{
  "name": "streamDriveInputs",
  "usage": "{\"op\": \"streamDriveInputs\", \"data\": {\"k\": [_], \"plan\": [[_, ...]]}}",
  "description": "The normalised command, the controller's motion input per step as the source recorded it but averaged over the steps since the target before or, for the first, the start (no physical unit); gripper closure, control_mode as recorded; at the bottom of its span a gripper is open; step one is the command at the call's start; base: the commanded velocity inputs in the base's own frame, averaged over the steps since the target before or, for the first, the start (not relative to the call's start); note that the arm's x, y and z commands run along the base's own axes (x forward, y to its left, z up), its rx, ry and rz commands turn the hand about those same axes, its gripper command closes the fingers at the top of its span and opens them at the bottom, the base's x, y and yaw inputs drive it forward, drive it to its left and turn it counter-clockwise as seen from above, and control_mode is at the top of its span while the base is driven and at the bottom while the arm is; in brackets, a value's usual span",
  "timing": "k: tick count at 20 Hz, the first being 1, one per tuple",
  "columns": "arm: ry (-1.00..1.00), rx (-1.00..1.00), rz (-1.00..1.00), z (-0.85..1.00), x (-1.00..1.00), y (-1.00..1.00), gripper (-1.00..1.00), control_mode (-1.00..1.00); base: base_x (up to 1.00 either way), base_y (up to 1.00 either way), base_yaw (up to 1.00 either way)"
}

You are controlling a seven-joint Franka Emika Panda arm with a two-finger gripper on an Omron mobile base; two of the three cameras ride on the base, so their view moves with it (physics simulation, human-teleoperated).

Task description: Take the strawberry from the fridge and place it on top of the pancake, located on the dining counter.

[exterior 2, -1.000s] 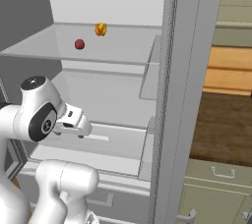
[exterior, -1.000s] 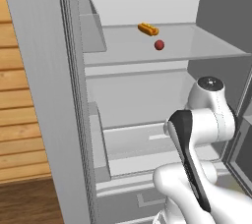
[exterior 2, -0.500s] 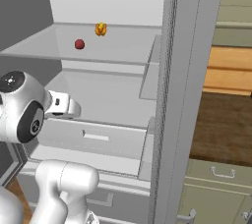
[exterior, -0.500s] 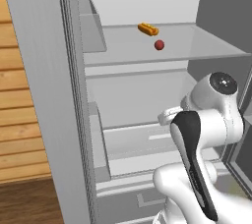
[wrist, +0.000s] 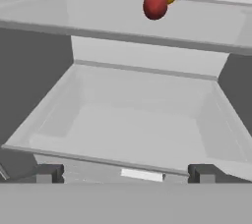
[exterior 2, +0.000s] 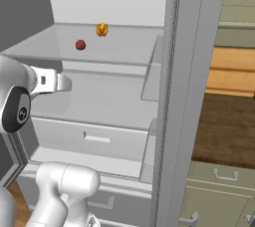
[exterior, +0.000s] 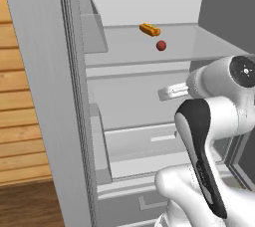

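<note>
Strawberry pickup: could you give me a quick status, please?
Hand open, empty, below shelf level. Strawberry sits on the glass shelf in the fridge, untouched. Orange hotdog-like food just behind it, apart; approach otherwise looks clear.

I can read no text, label, brand, number or sign on any surface of the fridge (exterior: 69, 96), its shelves or its drawers in any of my views.

strawberry (exterior: 161, 46) – small, dark red, on glass shelf of open fridge (exterior: 50, 96)
</note>
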Motion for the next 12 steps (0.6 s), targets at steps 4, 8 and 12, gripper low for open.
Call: {"op": "streamDriveInputs", "data": {"k": [4, 8, 12], "plan": [[-0.07, 0.1, 0.0, 0.96, 0.3, -0.03, -1.0, -1.0, 0.0, 0.0, 0.0], [-0.03, 0.04, -0.01, 0.41, 0.58, -0.04, -1.0, -1.0, 0.0, 0.0, 0.0], [-0.02, 0.0, -0.04, 0.08, 0.8, -0.14, -1.0, -1.0, 0.0, 0.0, 0.0]]}}
